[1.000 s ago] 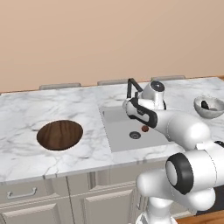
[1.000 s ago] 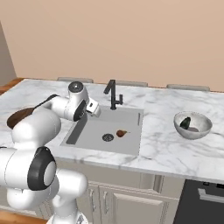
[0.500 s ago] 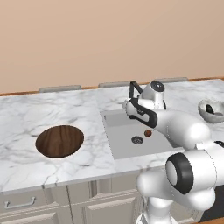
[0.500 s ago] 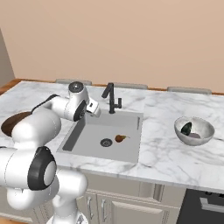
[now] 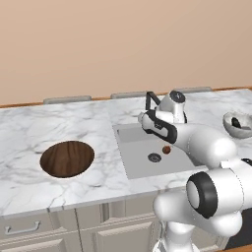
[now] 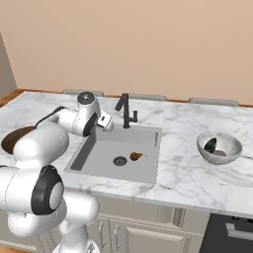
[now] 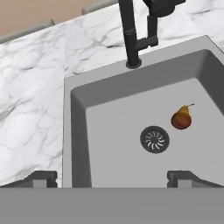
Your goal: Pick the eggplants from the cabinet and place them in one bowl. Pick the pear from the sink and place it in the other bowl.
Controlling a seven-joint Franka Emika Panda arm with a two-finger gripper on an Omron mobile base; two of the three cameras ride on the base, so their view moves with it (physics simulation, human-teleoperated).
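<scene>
1. Looks like the eggplant half is done: the grey bowl (image 6: 219,147) on the table, well off to the side of the sink (image 6: 117,157) away from the arm, already has dark eggplants (image 6: 211,145) in it (can't count them, too small).
2. Pear (image 7: 181,118) isn't picked yet. It's lying on the sink floor just beside the drain (image 7: 154,139), stem pointing away from it.
3. The gripper (image 7: 112,177) hangs above the sink near the black faucet (image 6: 125,109), fingers (image 7: 41,179) spread wide with nothing between them, so I'd guess it's lining up for the pear.
4. Still left: grab the pear and drop it in the wooden bowl (image 5: 67,158), which sits on the table on the other side of the sink from the grey one.
5. Surroundings: white marble table (image 5: 29,133), grey basin, pale cabinet fronts below the sink, plain tan wall behind the faucet.
</scene>
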